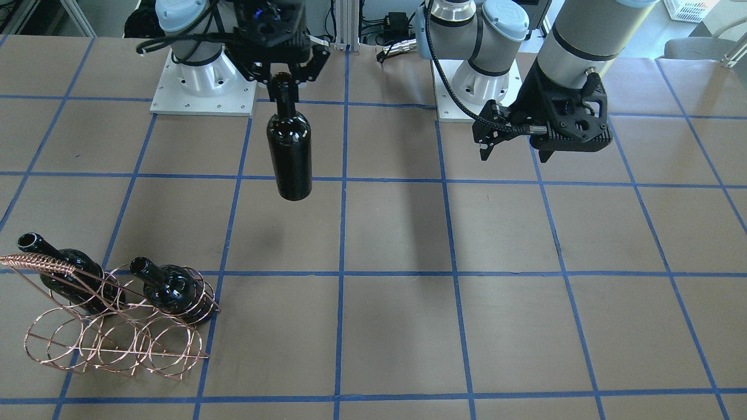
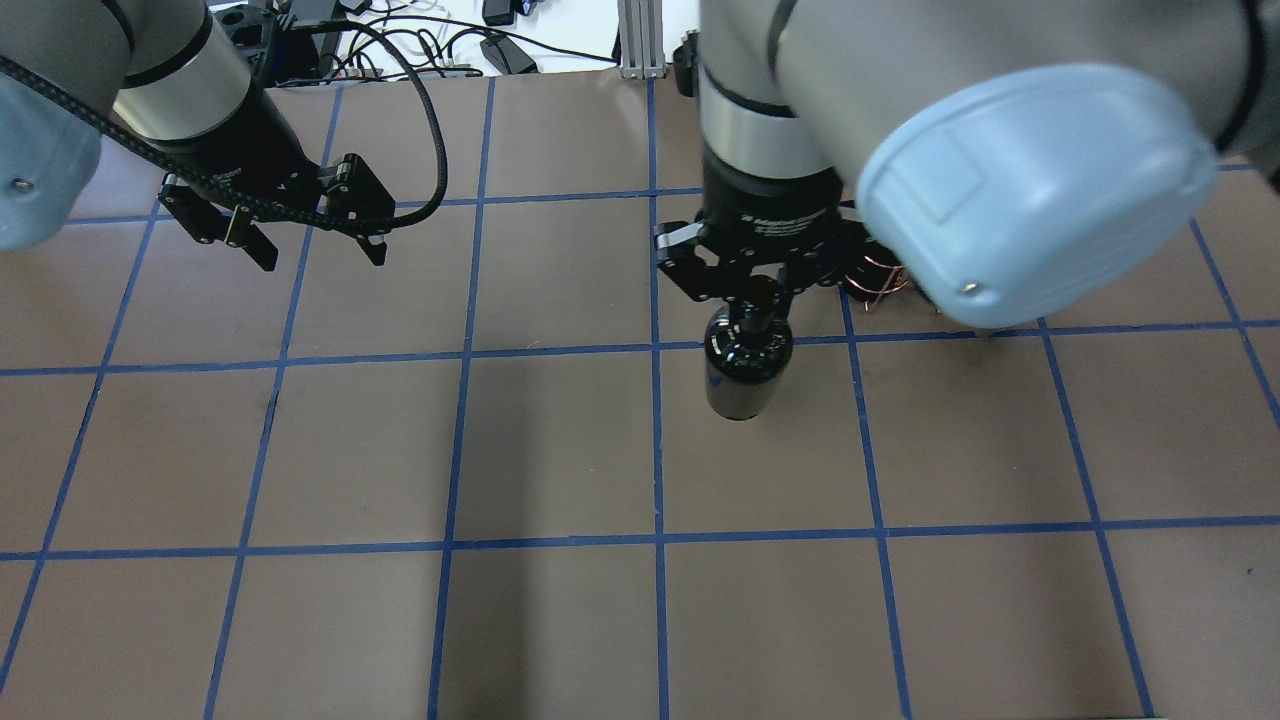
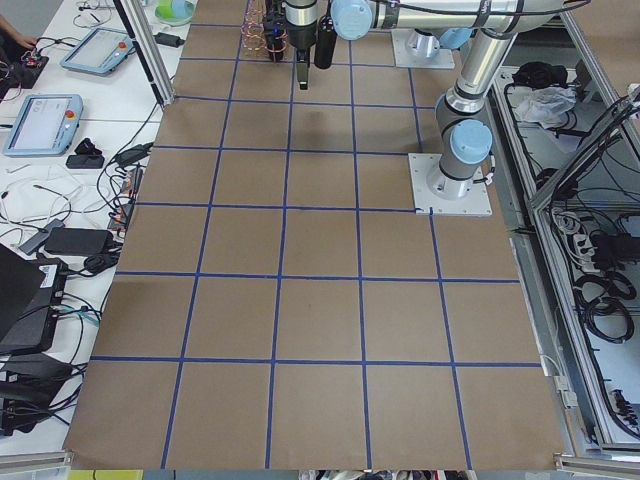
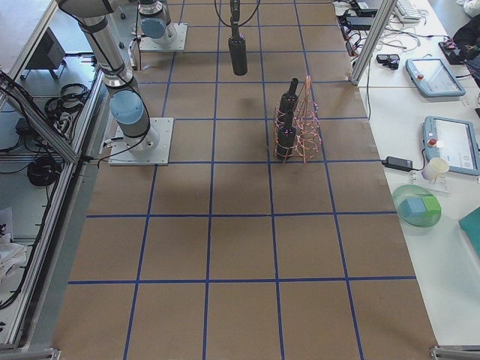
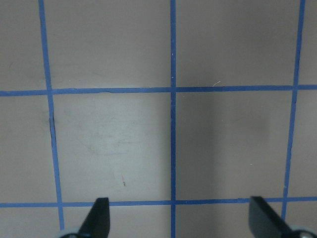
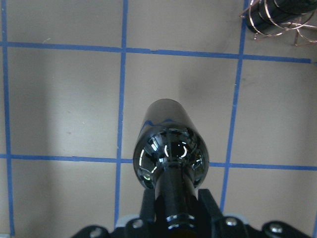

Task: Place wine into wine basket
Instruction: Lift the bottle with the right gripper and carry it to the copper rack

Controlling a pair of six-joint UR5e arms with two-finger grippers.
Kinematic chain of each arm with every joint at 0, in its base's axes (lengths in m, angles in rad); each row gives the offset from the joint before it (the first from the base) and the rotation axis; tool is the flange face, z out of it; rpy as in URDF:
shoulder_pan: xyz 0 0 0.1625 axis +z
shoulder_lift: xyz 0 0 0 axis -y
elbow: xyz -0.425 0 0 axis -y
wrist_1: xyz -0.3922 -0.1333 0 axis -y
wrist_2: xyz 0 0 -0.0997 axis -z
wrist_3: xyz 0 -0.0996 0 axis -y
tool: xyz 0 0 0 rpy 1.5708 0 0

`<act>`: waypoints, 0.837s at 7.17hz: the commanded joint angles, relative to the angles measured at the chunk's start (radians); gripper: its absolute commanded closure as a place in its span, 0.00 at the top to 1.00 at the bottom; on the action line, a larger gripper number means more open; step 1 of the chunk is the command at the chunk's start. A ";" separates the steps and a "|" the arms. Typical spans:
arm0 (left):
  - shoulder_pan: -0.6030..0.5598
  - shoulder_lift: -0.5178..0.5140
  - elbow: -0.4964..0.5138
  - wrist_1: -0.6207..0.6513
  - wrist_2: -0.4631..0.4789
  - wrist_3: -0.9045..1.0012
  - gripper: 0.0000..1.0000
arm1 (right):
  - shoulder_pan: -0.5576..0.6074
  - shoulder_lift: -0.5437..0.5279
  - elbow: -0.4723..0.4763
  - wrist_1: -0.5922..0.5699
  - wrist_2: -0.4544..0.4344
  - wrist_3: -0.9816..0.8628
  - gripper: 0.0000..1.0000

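Beneath the right gripper (image 1: 284, 80), clenched on its neck, the wine bottle (image 1: 289, 154) hangs upright; the wine basket (image 1: 111, 344) sits forward-right.

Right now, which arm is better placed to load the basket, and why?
Right. The right gripper holds the wine by its neck, nearer the wine basket; the left gripper hangs open, empty.
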 commanded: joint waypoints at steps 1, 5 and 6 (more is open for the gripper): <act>0.000 -0.001 0.000 0.000 0.000 0.000 1.00 | -0.093 -0.095 -0.007 0.100 -0.049 -0.123 0.00; 0.000 -0.001 0.000 0.000 0.000 0.000 1.00 | -0.331 -0.123 -0.044 0.102 -0.150 -0.473 0.00; 0.000 -0.001 0.000 0.002 0.000 0.000 1.00 | -0.405 -0.114 -0.051 0.091 -0.126 -0.606 0.00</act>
